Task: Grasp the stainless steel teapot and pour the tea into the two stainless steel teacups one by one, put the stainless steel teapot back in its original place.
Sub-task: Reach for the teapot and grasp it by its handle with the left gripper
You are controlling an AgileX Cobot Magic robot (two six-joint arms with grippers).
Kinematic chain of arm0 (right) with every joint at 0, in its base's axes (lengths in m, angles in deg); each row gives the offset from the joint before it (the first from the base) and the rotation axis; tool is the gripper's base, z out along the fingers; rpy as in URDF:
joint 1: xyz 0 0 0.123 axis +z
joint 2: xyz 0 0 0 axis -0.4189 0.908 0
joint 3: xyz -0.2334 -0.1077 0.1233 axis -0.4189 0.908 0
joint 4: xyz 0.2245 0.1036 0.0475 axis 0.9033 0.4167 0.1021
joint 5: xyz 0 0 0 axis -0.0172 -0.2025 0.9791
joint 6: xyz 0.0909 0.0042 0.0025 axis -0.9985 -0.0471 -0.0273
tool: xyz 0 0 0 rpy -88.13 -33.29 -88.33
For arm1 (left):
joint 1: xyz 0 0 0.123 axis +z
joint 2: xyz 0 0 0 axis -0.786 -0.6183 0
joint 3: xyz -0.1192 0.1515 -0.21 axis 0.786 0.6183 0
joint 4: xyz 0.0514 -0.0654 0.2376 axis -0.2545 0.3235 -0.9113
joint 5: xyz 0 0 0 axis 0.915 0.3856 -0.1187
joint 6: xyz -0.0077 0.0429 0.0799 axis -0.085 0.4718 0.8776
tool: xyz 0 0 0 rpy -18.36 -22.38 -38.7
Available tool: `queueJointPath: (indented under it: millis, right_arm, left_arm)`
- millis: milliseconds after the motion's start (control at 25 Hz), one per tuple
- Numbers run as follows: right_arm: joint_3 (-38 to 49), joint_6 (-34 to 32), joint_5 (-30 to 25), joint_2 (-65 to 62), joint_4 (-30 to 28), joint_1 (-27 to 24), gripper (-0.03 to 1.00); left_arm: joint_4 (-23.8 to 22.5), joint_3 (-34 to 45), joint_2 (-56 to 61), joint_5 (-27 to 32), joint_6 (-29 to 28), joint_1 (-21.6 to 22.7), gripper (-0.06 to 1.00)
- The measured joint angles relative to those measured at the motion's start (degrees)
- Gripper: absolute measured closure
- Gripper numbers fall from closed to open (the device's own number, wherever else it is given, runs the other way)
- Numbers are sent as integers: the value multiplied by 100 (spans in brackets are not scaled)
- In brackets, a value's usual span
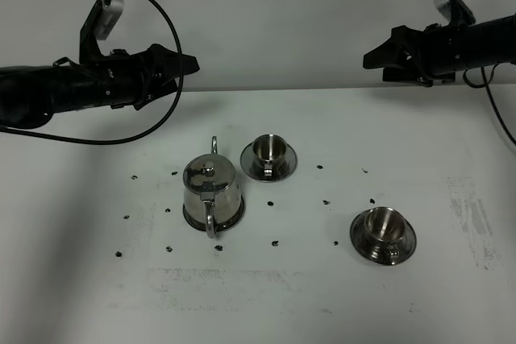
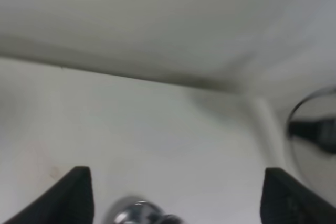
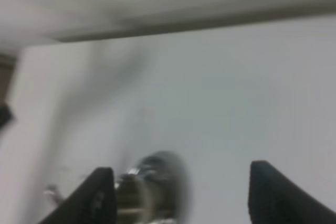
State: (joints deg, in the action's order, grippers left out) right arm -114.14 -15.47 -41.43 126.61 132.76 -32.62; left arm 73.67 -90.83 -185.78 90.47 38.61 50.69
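Spilling is looking like the main risk: the teapot [image 1: 212, 195] is sitting on its base [image 1: 190, 217] mid-worktop [image 1: 81, 296], loop handle facing the front edge, and a skewed pinch on that thin loop could be letting the pot swing or clipping the near cup [image 1: 269, 156]. The left claw [image 1: 189, 62] is hanging high behind it, fingers spread wide, gripping nothing; the right claw [image 1: 369, 58] is hovering likewise, spread and empty.

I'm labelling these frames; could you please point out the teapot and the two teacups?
teapot [image 1: 219, 187], exterior high view, upper body
rear teacup [image 1: 269, 150], exterior high view, inside of bowl
front-right teacup [image 1: 384, 224], exterior high view, inside of bowl
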Motion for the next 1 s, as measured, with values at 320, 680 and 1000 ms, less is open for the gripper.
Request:
queueJointPath:
  millis: [320,680,1000]
  right_arm:
    - [-1000,-501,136,-26,-2315,115,44]
    - [-587,-1165,88,-1334,-4268,280,45]
    - [989,-1379,452,-3738,-5037,674,48]
  left_arm:
    - [-2701,-999,11,34,-99,0,35]
    - [-5598,-1664,148,817,-1558,-149,36]
    - [-6301,-1700,1134,1166,-2003,-213,36]
